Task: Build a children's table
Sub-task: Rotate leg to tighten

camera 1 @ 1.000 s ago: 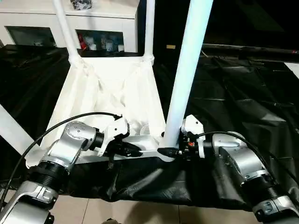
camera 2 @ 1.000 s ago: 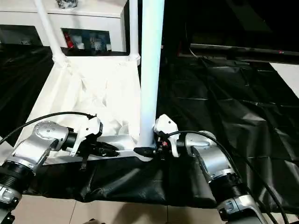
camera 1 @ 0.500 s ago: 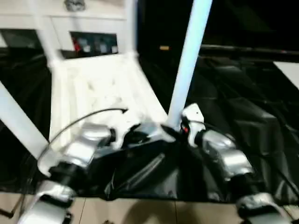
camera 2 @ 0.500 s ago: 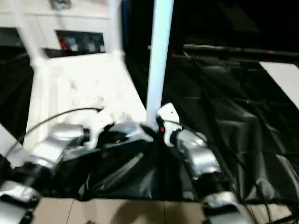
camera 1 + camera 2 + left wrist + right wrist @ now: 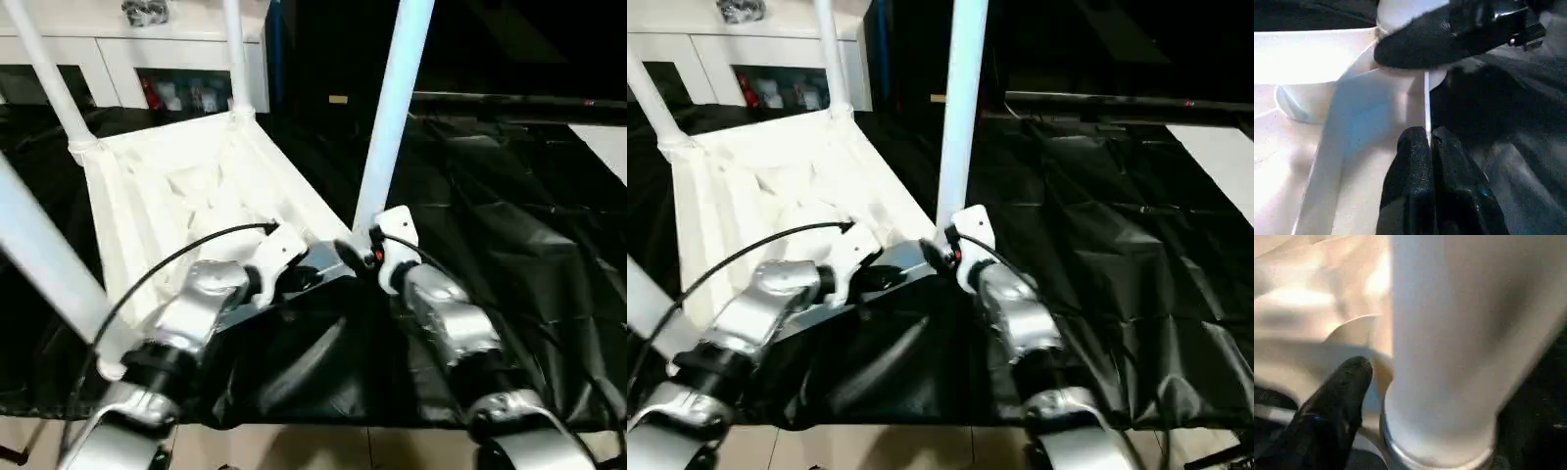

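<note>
A white plastic table top (image 5: 176,186) with white legs (image 5: 392,108) is lying at centre left on a glossy black sheet (image 5: 509,215). Silver robot arms (image 5: 441,318) are ending in black fingers (image 5: 1420,176). White cabinet (image 5: 127,44) at upper left.

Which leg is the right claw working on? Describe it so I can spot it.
Find the upturned white table top on the black sheet. At its near right corner, by the right claw, stands one leg, the only one beside that claw.

Upturned table top (image 5: 186,186) lies on the sheet (image 5: 509,196), legs up (four, probably); cabinet (image 5: 127,59) stands behind.
</note>
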Available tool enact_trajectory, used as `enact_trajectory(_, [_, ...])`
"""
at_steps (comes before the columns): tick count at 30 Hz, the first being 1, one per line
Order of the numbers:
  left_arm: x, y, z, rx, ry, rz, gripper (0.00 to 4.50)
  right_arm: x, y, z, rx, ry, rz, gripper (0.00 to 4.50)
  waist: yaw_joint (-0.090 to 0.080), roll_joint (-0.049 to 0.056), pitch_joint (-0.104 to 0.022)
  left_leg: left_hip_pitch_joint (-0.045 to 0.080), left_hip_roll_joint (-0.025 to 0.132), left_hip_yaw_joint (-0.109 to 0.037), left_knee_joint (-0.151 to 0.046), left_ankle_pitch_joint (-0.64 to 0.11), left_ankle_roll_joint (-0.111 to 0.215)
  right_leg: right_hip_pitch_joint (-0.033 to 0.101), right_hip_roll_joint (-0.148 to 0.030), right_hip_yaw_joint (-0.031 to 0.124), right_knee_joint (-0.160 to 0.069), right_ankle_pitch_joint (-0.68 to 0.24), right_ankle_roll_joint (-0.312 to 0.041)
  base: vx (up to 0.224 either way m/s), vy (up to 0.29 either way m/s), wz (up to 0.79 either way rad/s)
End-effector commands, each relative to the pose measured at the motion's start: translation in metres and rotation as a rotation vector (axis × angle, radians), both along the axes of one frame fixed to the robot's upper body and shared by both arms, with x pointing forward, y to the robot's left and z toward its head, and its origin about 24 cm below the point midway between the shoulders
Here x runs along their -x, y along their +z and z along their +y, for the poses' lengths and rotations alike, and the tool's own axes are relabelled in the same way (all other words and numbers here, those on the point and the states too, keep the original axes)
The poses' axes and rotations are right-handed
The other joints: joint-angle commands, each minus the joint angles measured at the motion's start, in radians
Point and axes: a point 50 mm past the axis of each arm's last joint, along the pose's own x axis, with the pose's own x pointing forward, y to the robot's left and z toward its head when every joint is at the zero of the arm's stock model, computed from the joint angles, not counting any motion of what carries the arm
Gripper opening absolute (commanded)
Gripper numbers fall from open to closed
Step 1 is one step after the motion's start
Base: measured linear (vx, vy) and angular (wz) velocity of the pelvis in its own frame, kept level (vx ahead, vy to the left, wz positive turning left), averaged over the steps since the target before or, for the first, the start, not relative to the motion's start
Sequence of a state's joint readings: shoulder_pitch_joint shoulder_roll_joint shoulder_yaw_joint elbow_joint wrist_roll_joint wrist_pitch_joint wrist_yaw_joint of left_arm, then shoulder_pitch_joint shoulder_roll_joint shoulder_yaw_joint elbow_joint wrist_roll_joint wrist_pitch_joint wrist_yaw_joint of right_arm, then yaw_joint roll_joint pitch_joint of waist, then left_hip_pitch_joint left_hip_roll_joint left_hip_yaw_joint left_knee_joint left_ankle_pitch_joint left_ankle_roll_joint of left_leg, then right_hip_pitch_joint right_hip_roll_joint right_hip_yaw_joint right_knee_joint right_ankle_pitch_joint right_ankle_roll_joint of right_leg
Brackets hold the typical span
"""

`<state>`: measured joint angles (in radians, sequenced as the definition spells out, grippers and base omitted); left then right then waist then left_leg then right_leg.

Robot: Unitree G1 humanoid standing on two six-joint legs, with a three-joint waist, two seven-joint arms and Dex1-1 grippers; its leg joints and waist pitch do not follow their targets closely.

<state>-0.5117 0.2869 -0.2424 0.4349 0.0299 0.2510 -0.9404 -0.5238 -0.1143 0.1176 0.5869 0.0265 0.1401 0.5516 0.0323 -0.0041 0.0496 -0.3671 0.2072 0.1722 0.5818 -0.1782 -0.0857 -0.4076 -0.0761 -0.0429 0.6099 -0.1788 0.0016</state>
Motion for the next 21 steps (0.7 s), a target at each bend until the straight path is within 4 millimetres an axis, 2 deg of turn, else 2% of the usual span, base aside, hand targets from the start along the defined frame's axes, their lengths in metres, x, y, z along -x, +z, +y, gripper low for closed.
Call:
enact_trajectory(1, [0.008, 0.012, -0.02, 0.097, -0.16, -0.036, 0.0, 0.011, -0.002, 0.017, 0.023, 0.176, 0.009, 3.77, 0.007, 0.0, -0.062, 0.007, 0.015, 0.003, -0.067, -0.237, 0.026, 0.045, -0.047, 0.035, -0.076, -0.215, -0.205, 0.0, 0.0, 0.0])
enact_trajectory(2, [0.009, 0.012, -0.02, 0.095, -0.165, -0.036, 0.0, 0.011, -0.002, 0.016, 0.029, 0.188, 0.005, 3.77, 0.009, -0.001, -0.062, 0.006, 0.015, 0.004, -0.066, -0.227, 0.028, 0.047, -0.048, 0.036, -0.074, -0.193, -0.211, 0.0, 0.0, 0.0])
enact_trajectory(3, [0.011, 0.012, -0.014, 0.086, -0.195, -0.025, 0.0, 0.017, -0.001, 0.008, 0.05, 0.274, -0.011, 3.77, 0.01, -0.005, -0.063, 0.003, 0.014, 0.003, -0.066, -0.209, 0.032, 0.052, -0.046, 0.033, -0.07, -0.165, -0.22, 0.0, 0.0, 0.0])
enact_trajectory(6, [0.013, 0.012, -0.008, 0.072, -0.222, -0.018, 0.0, 0.022, 0.002, -0.002, 0.046, 0.355, -0.011, 3.77, 0.014, -0.003, -0.062, 0.003, 0.016, 0.005, -0.064, -0.203, 0.049, 0.052, -0.047, 0.035, -0.066, -0.137, -0.232, 0.0, 0.0, 0.0])
enact_trajectory(14, [0.015, 0.016, 0.008, 0.036, -0.308, 0.015, 0.0, 0.03, 0.009, -0.016, 0.07, 0.527, 0.016, 3.77, 0.026, 0.002, -0.06, 0.01, 0.018, 0.005, -0.065, -0.23, 0.04, 0.049, -0.047, 0.035, -0.069, -0.177, -0.238, 0.0, 0.0, 0.0])
enact_trajectory(17, [0.014, 0.018, 0.011, 0.029, -0.329, 0.02, 0.0, 0.029, 0.011, -0.017, 0.073, 0.559, 0.025, 3.41, 0.027, 0.003, -0.061, 0.009, 0.017, 0.005, -0.065, -0.227, 0.036, 0.05, -0.046, 0.034, -0.067, -0.163, -0.242, 0.0, 0.0, 0.0])
enact_trajectory(19, [0.013, 0.018, 0.011, 0.024, -0.33, 0.019, 0.0, 0.03, 0.01, -0.017, 0.074, 0.567, 0.025, 3.34, 0.03, 0.001, -0.061, 0.01, 0.017, 0.006, -0.064, -0.223, 0.036, 0.049, -0.047, 0.034, -0.066, -0.156, -0.247, 0.0, 0.0, 0.0])
enact_trajectory(21, [0.014, 0.017, 0.013, 0.024, -0.337, 0.026, 0.0, 0.031, 0.01, -0.015, 0.069, 0.582, 0.031, 3.0, 0.032, 0.001, -0.062, 0.01, 0.018, 0.005, -0.064, -0.214, 0.035, 0.05, -0.048, 0.034, -0.064, -0.147, -0.248, 0.0, 0.0, 0.0])
